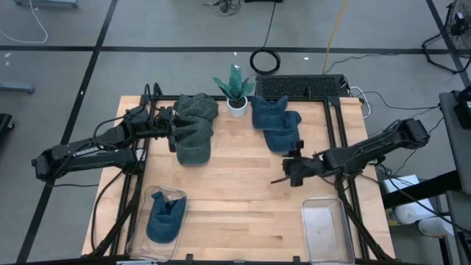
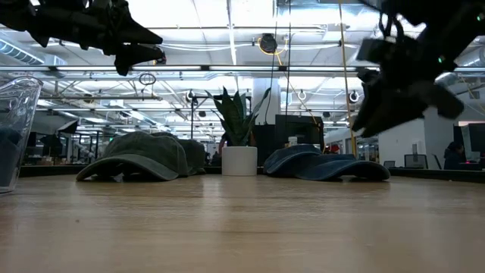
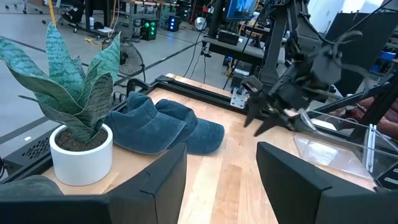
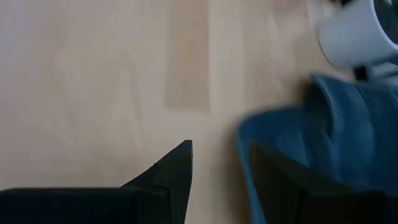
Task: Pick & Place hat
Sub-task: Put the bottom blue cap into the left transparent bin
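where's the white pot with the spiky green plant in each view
High: white plant pot at the table's far edge, between green and blue caps.
Low: centre, behind the caps.
Left wrist: near left.
Right wrist: top right corner.
Shared landmark: the blue caps beside it.

Wooden table (image 1: 235,184): green caps (image 1: 194,129), blue caps (image 1: 276,125), potted plant (image 1: 235,88), two clear bins (image 1: 325,228).
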{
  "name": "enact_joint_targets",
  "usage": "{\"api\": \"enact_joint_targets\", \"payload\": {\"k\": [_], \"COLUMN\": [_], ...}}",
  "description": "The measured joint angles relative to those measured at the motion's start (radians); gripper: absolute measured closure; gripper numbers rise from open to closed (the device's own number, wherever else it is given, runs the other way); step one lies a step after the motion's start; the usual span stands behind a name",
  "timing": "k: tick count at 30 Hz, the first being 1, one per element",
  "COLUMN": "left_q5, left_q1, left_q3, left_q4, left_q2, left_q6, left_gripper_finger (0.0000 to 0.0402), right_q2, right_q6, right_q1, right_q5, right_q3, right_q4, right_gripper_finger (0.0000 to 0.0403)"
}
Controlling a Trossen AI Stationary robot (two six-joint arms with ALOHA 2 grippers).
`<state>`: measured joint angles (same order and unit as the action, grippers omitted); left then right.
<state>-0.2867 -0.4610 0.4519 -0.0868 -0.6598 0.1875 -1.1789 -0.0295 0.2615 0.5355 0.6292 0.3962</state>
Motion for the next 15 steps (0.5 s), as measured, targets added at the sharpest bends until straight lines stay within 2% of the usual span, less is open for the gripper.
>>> {"api": "enact_joint_targets", "payload": {"k": [4,8,15], "left_q5": [0.000,0.000,0.000], "left_q1": [0.000,0.000,0.000], "left_q3": [0.000,0.000,0.000], "left_q4": [0.000,0.000,0.000], "left_q2": [0.000,0.000,0.000], "left_q6": [0.000,0.000,0.000], "left_gripper_finger": [0.0197,0.0197,0.0197], "right_q2": [-0.055,-0.103,-0.178], "right_q6": [-0.061,-0.098,-0.052], "right_q1": [-0.001,-0.008,-0.085], "right_q5": [0.087,0.169,0.111], "right_q3": [0.000,0.000,0.000], "right_q4": [0.057,0.042,0.038], "right_gripper_finger": [0.0256,0.0243,0.0168]}}
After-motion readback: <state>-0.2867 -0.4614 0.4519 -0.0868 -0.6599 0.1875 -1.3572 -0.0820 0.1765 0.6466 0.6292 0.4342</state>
